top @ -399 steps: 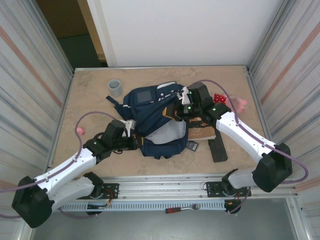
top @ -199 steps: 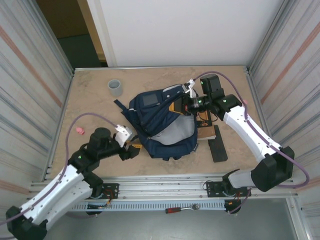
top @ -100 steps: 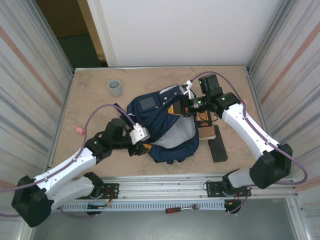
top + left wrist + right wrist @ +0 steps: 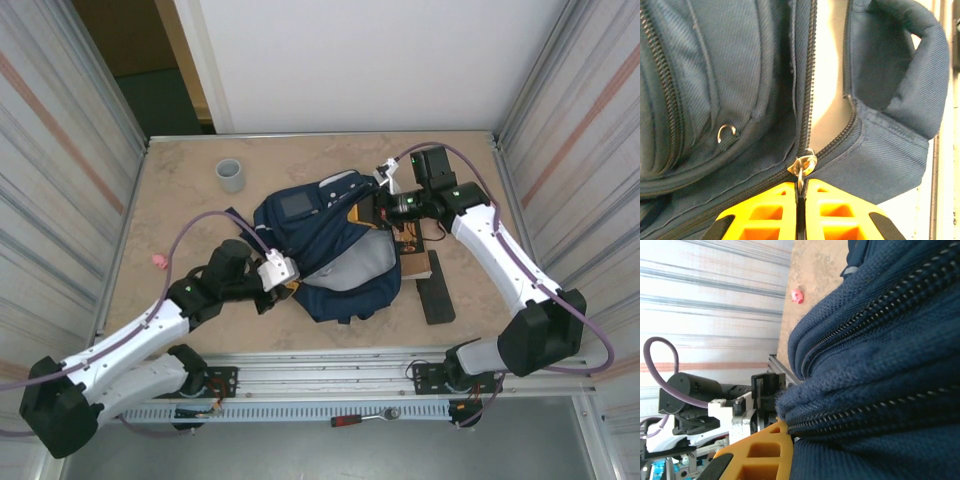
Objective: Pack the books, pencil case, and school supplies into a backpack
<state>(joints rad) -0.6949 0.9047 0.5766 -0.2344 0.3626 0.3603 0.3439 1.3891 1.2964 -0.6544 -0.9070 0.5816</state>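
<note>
The left gripper (image 4: 801, 189) jaws clamp the zipper pull (image 4: 803, 165) of the backpack (image 4: 325, 245); the right gripper (image 4: 366, 210) jaws are closed on its fabric rim.

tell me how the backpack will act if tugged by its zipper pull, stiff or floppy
Probably floppy: the backpack lies slumped and creased. Tugging the zipper pull pinched in the left gripper would likely bunch the cloth before the bag slides.

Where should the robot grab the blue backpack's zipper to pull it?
By the little metal pull hanging from the slider, where the two rows of open teeth meet. It is thin and flat, so pinch its flat sides, coming from the side away from the gap in the backpack. The left hand is shut on it that way.
</note>
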